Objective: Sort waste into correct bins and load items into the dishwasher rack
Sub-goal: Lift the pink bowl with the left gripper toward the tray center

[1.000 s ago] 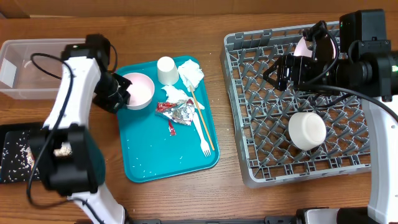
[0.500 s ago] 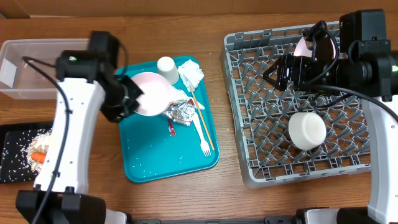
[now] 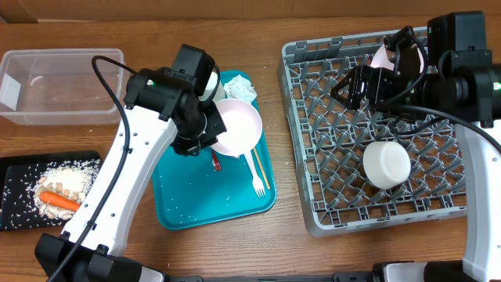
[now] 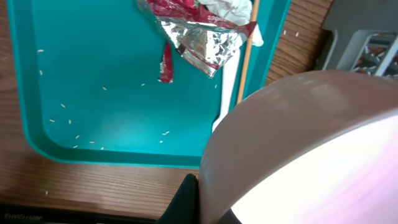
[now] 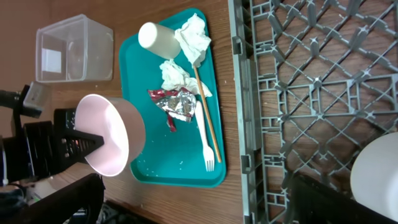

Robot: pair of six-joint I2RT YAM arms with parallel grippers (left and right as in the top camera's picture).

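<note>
A brown wooden table is carrying everything. The left gripper is clenching the rim of a small pink bowl, holding it tilted above the teal serving tray. The foil wrapper is lying beneath the bowl, with the fork and chopsticks just beside it. The cup and napkins are sitting at the tray's far end. Further left are the clear tub and the black tray — rice and the carrot are lying in the latter. The right gripper is hovering spread wide, grasping nothing, over the dishwasher rack, well apart from the held bowl. A second bowl is resting among the rack's pegs.
</note>
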